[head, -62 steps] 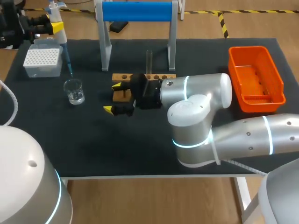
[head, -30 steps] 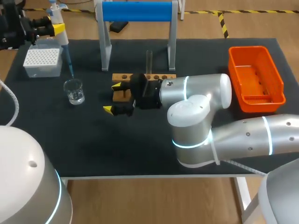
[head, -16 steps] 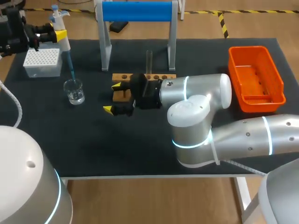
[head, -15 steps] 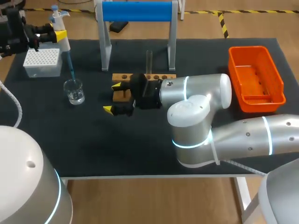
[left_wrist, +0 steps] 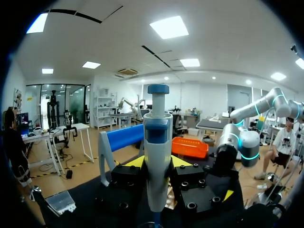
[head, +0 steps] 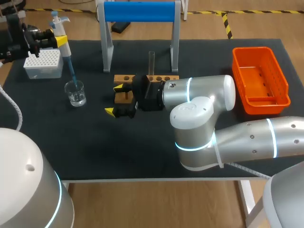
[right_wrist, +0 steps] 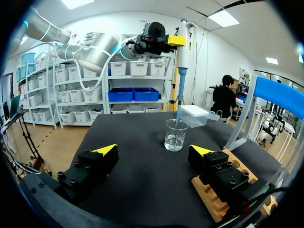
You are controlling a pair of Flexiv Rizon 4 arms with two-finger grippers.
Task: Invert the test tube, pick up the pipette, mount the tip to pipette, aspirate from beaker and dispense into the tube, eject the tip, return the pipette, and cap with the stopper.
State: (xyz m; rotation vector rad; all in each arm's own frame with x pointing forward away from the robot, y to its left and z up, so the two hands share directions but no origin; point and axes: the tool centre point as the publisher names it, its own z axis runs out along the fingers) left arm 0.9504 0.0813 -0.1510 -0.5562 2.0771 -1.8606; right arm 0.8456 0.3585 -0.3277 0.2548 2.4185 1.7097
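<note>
Pipette (head: 61, 33) is at the upper left of the frame, upright in the left gripper (left_wrist: 158, 164), with both fingers clamped on its body. Blue tip (head: 71, 71) is mounted and slants down into the beaker (head: 75, 92). In the right wrist view its end is inside the rim; can't tell how deep in the water. Judged step: aspirate. Next probably needs a plunger draw, a straight lift clear of the glass, then a carry over to the test tube (head: 151, 61) without knocking it. Right gripper (head: 115, 99) is mid-frame, spread wide and empty, at the left end of the wooden rack (head: 147, 78). Surface, near to far: black mat (head: 142, 152), beaker, rack with the tube upright, orange bin (head: 260, 78) at right, tip box (head: 43, 62) at upper left, blue-barred stand (head: 138, 12) at top centre.
</note>
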